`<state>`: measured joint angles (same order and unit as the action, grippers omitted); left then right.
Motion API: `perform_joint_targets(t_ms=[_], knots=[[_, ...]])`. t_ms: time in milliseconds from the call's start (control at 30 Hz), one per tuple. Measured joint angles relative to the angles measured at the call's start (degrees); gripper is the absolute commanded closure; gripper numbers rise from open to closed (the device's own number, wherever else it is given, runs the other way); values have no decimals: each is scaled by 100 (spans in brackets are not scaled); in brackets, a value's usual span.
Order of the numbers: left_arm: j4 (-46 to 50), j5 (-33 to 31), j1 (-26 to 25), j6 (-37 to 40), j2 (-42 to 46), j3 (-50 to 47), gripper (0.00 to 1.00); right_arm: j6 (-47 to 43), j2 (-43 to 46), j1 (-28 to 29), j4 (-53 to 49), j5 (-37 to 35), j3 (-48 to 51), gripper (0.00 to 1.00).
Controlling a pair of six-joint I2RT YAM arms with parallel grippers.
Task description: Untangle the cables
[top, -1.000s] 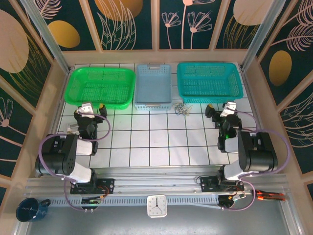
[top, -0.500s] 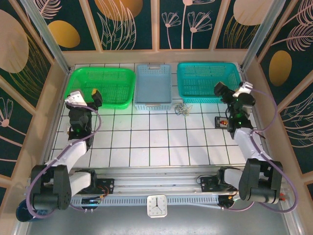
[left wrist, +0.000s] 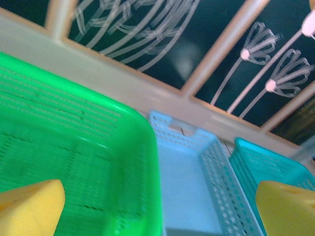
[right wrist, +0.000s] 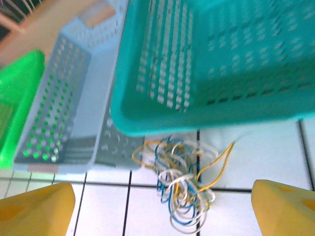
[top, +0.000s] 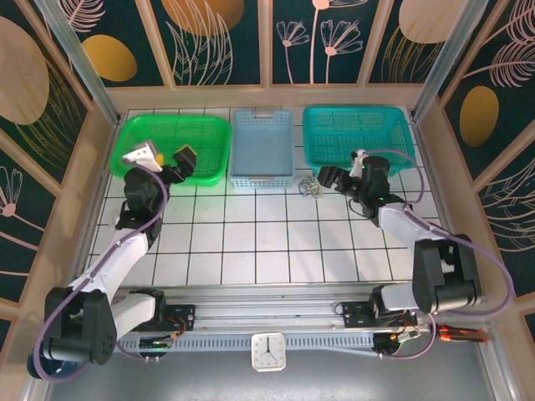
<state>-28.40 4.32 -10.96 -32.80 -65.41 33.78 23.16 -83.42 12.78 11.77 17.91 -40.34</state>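
The white tiled tabletop (top: 251, 242), walled by dark floral panels (top: 217, 42), carries three baskets along its far edge: the green basket (top: 171, 134), the teal basket (top: 355, 125) and the pale blue basket (top: 262, 138) between them. My left tool (top: 164, 159) hangs at the green basket's near side, its yellow pads (left wrist: 29, 209) spread wide and holding nothing. My right tool (top: 341, 173) hovers just beside the cables (top: 312, 187), its pads (right wrist: 285, 209) apart and not touching them. The cables are whitish, blue and yellow. They lie tangled on the tile by the teal basket's near left corner.
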Motion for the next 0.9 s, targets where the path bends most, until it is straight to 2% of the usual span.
perform_joint_targets(t_ms=[167,400,700,900], knots=[[4,76,-210,-293,-284,2,1,52,-658,203,7,-236,-310,11],[125,334,-435,-407,-529,256,1,120,-1078,293,44,-457,-632,11],[138,730,-1401,-636,-1196,352,1,57,-1309,297,28,-627,-1172,11],[-195,859,-1829,-885,-1961,433,1,-22,-1462,291,-50,-654,-1412,11]])
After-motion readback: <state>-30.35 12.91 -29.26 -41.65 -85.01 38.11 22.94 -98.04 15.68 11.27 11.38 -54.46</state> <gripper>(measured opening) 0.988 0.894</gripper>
